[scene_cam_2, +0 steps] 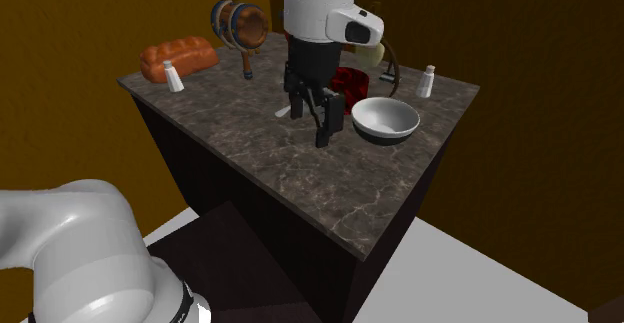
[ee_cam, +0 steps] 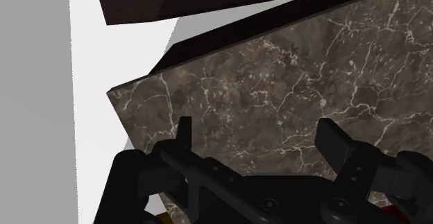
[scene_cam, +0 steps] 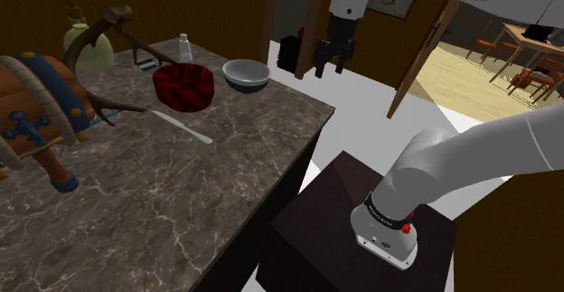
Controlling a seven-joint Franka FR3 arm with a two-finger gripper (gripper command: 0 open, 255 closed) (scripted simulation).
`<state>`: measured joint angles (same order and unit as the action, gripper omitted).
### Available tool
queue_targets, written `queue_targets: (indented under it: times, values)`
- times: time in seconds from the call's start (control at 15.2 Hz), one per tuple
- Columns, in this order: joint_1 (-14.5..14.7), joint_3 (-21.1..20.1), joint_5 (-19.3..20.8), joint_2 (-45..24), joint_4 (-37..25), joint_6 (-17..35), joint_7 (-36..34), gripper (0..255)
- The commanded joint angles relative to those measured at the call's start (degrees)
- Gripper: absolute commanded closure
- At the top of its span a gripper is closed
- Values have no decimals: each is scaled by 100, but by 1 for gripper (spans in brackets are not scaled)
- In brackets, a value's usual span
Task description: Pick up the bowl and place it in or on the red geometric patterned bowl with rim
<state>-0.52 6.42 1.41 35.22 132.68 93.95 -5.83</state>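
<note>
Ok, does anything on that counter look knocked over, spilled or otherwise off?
Nothing stands out. The grey bowl and the red bowl both sit upright on the dark veined counter, nothing spilled; the open gripper hangs empty above it.

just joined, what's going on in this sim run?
The Franka arm's gripper hangs above the dark marble counter, fingers open and holding nothing. The grey bowl it is meant to pick up sits upright on the counter, untouched, right beside the red patterned bowl. The grasp has not yet been made, so nothing has been placed in the red bowl.
</note>
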Motion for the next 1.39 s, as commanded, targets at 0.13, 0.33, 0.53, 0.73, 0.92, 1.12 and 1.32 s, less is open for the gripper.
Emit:
queue_targets:
  times: [0.13, 0.33, 0.53, 0.73, 0.92, 1.12, 1.32]
  values:
    - [51, 248, -175, -831, -342, 602, 266, 0]
    - [99, 413, -373, -1452, -671, 956, 486, 0]
    - [141, 561, -627, -2088, -1069, 1239, 731, 0]
    - [164, 685, -934, -2739, -1540, 1443, 995, 0]
    - [151, 772, -1282, -3403, -2085, 1564, 1263, 0]
    - [94, 816, -1651, -4081, -2710, 1601, 1516, 0]
    - [-15, 811, -2016, -4774, -3425, 1558, 1731, 0]
